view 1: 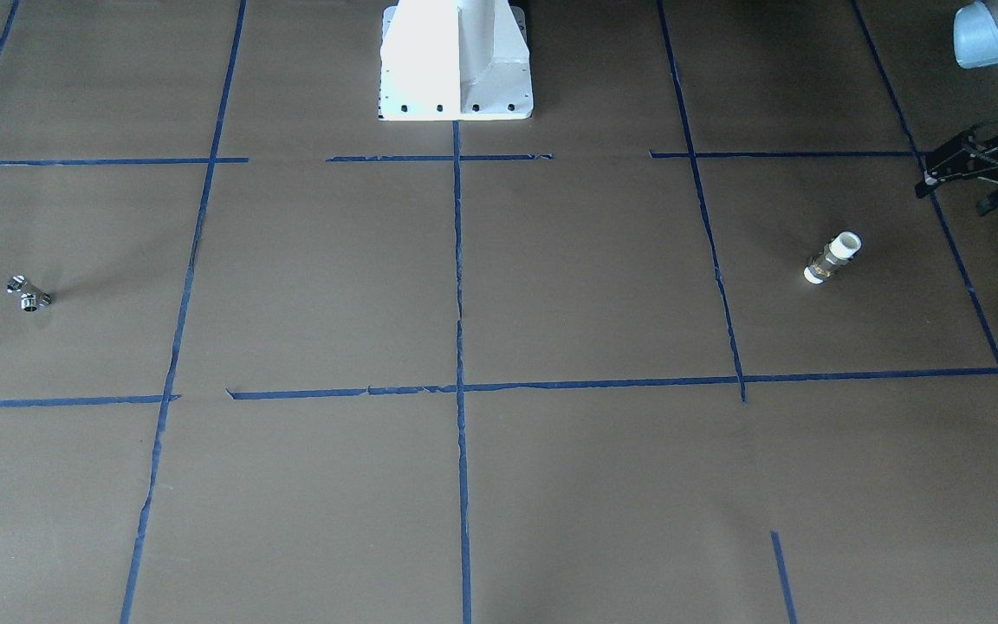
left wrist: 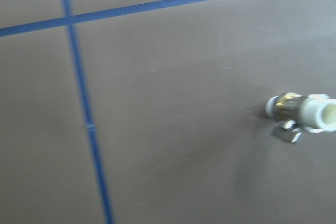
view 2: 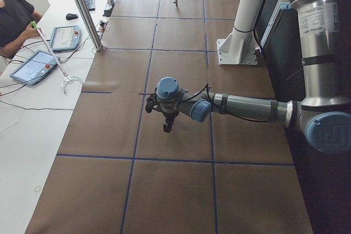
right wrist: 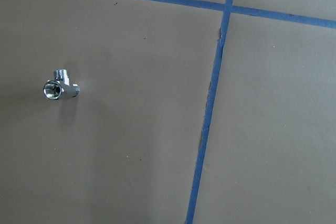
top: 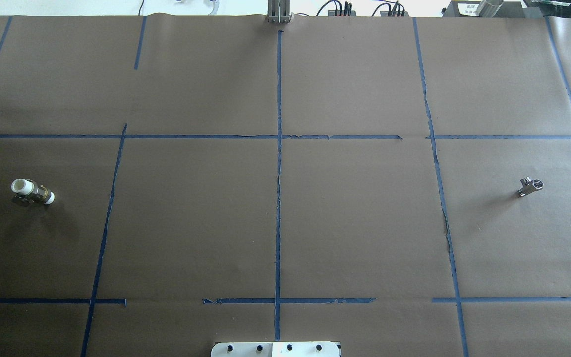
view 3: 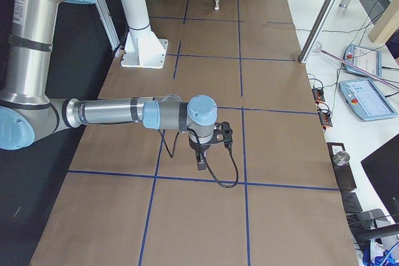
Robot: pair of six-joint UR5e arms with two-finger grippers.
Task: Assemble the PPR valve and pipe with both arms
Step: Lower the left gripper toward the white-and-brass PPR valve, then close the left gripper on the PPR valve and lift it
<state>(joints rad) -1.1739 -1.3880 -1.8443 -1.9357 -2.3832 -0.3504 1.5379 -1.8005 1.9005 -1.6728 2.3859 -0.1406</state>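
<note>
A short white PPR pipe piece with a brass valve body (view 1: 832,258) lies on the brown table at the robot's left; it also shows in the overhead view (top: 31,192) and at the right of the left wrist view (left wrist: 302,114). A small chrome fitting (view 1: 29,295) lies at the robot's right, and also shows in the overhead view (top: 530,187) and the right wrist view (right wrist: 59,87). My left gripper (view 1: 958,186) hangs above the table beside the valve, partly cut off; it is open. My right gripper (view 3: 201,160) hangs over the table; it is open.
The white arm pedestal (view 1: 456,61) stands at the table's middle on the robot's side. Blue tape lines (top: 278,163) divide the brown paper cover into squares. Operator tablets (view 2: 35,65) and cables lie on a white bench beyond the far edge.
</note>
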